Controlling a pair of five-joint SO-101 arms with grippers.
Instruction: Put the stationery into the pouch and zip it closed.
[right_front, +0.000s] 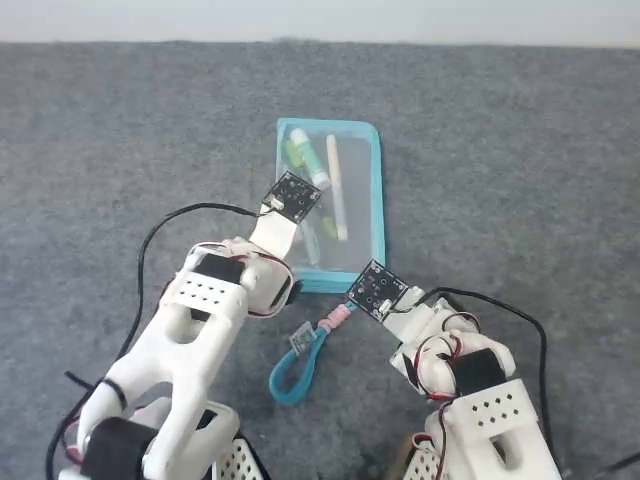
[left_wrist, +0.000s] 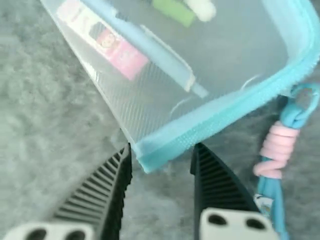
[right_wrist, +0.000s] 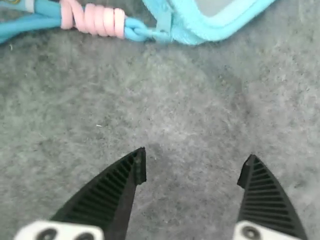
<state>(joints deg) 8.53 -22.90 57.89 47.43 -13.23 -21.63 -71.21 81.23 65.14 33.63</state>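
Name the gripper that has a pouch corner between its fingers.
The left gripper: its open fingers straddle a corner of the pouch. The right gripper hangs open over bare carpet, beside the strap.

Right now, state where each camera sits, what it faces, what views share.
High view: overhead, facing down on clear blue-edged zip pouch; left arm and right arm show.
Left wrist view: on left arm, facing pouch corner between open black left fingers.
Right wrist view: on right arm, facing grey carpet; open right fingers.
All share the pink-coiled blue cord.
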